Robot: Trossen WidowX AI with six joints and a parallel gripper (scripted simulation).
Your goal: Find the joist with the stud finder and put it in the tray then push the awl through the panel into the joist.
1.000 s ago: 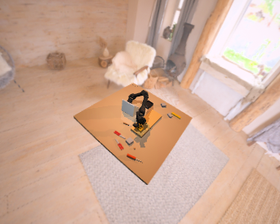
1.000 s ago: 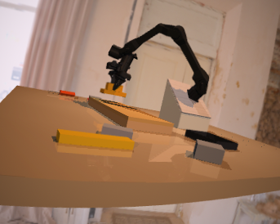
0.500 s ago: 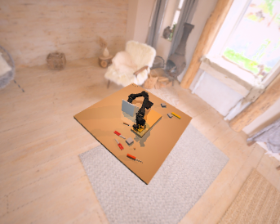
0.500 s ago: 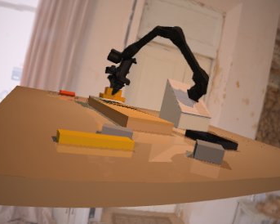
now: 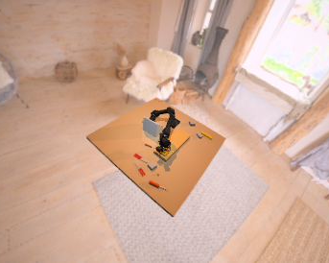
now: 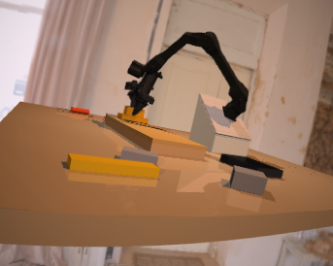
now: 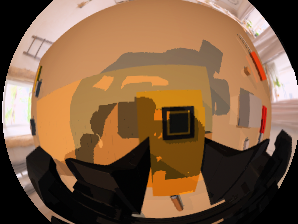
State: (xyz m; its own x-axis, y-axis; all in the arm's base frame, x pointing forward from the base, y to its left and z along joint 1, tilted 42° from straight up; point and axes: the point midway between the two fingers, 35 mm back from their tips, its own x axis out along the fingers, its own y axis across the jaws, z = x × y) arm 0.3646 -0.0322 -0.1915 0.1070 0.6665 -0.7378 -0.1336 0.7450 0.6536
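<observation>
My gripper (image 5: 163, 148) (image 6: 135, 113) (image 7: 172, 139) is shut on the yellow-orange stud finder (image 6: 127, 116) (image 7: 192, 100), which has a dark square on top. The stud finder is upright at one end of the floor panel (image 5: 182, 137) (image 6: 166, 139) (image 7: 55, 112), on or just above its surface; a small gap cannot be ruled out. Red-handled tools (image 5: 138, 156) lie off that end of the panel, and an orange-red one (image 5: 154, 183) (image 7: 259, 66) lies farther out. I cannot tell which tool is the awl. The joist is hidden, and I cannot make out the tray for certain.
A pale wedge-shaped box (image 5: 152, 127) (image 6: 205, 128) stands beside the panel near the arm. A yellow bar (image 5: 208, 136) (image 6: 113, 166), a grey block (image 6: 249, 181) and a flat black piece (image 6: 251, 165) lie past the other end. Another grey block (image 5: 152, 166) (image 7: 250, 107) is near the red tools.
</observation>
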